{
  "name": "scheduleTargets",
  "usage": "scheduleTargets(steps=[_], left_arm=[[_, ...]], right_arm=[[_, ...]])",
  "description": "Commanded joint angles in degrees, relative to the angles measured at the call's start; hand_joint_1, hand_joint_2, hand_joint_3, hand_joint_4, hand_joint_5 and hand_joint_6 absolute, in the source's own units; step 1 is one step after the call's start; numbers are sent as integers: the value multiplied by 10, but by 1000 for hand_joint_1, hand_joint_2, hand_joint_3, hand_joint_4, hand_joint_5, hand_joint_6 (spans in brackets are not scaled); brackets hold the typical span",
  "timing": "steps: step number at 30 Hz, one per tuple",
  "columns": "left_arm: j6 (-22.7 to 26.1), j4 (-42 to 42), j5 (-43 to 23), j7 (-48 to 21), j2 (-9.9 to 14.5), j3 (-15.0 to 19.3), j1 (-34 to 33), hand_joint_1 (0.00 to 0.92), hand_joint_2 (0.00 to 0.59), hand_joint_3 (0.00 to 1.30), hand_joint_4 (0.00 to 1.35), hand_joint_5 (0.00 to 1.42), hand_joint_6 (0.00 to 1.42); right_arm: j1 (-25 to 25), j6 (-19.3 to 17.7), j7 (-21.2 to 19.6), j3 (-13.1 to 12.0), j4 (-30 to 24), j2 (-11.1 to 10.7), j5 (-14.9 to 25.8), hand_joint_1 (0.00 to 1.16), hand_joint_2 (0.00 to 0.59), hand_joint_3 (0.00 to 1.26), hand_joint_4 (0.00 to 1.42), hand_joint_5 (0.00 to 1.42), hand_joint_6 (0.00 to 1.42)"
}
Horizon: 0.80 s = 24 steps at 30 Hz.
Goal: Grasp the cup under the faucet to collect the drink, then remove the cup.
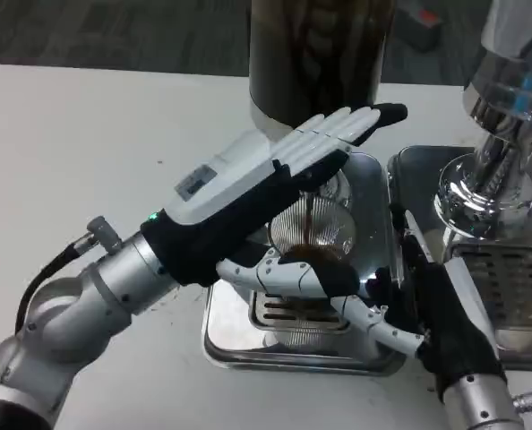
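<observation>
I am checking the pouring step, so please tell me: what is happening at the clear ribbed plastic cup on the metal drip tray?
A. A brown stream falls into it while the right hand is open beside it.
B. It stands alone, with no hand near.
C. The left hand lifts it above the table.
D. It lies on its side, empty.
A: a thin brown stream falls into the clear ribbed plastic cup, and the right hand is open beside the cup on the metal drip tray.

Clear ribbed cup (313,235) stands upright on the drip tray (248,345), holding brown drink.
</observation>
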Motion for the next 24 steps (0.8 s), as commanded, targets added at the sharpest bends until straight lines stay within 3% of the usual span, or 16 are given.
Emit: scheduleTargets(steps=[1,24], left_arm=[[4,8,14,-6,6,-7,4,0,124,0,0,0,0],[16,8,17,7,13,3,7,0,126,0,0,0,0]], right_arm=[[-12,-22,-2,-2,18,5,8,734,175,0,0,0,0],[-28,-38,13,7,39,10,12,720,179,0,0,0,0]])
